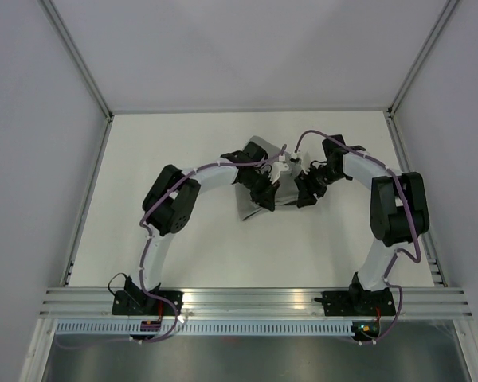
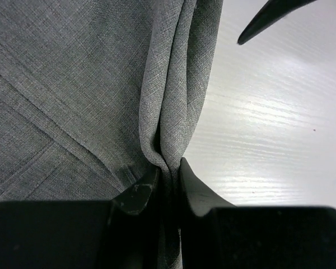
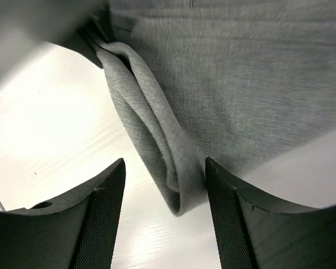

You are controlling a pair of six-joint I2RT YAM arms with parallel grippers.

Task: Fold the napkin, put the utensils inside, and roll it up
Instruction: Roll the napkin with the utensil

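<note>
White table [image 1: 183, 255] between pale walls [image 1: 32, 159]. The left end effector [image 2: 168, 179] pinches a fold of the grey felt-like napkin [image 2: 73, 84]; the right end effector [image 3: 163, 168] stands wide open astride its folded edge.

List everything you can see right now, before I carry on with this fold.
napkin: one, mid-grey, middle of the table, one edge bunched into a fold.
utensils: none visible in any view.
table: one, white, under the napkin.
rail: one, silver metal, along the table's near edge.
walls: three, pale grey, left, right and far side of the table.
left arm: one, black and white, reaching to the napkin from the left.
right arm: one, black and white, reaching in from the right.
left gripper: one, black, shut on the napkin's fold.
right gripper: one, black, open, the fold lying between its fingers.
</note>
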